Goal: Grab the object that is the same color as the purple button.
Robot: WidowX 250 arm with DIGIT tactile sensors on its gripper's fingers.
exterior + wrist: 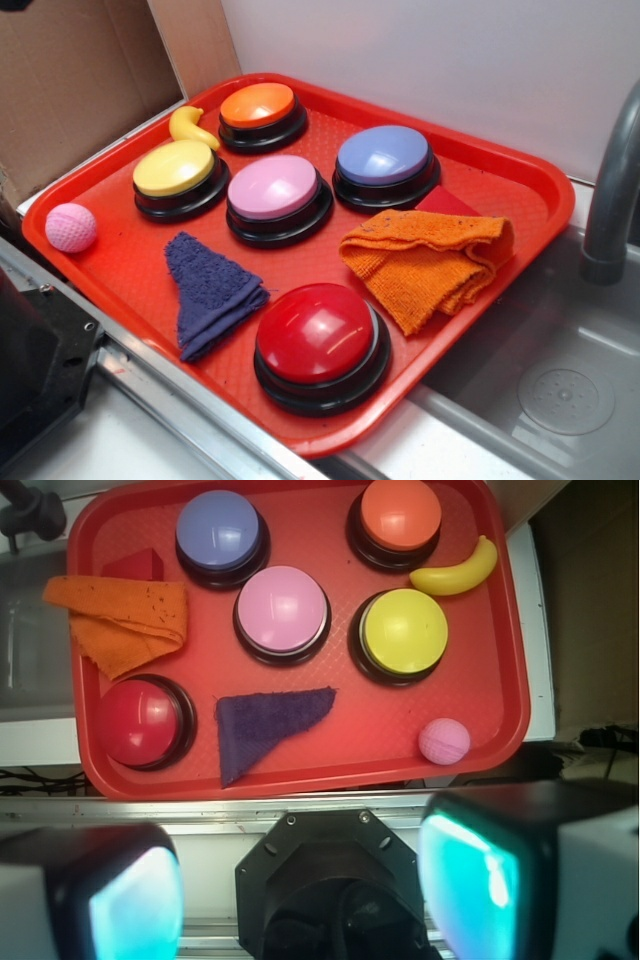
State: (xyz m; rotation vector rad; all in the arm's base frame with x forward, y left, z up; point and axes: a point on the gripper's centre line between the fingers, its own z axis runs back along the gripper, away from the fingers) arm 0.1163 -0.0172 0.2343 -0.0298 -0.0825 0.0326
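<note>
Lying flat on the red tray (300, 765), purple cloth (262, 726): red button (140, 720) at 9 o'clock, pink button (282, 610) at 12; gripper (300, 890) jaws open, well clear.

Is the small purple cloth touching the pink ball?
No, the purple cloth lies between the pink and red buttons, apart from the pink ball at the tray's corner.

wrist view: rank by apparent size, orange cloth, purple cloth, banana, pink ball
Largest to smallest as seen from the wrist:
1. orange cloth
2. purple cloth, close to the orange one, so the top two are not certain
3. banana
4. pink ball
</note>
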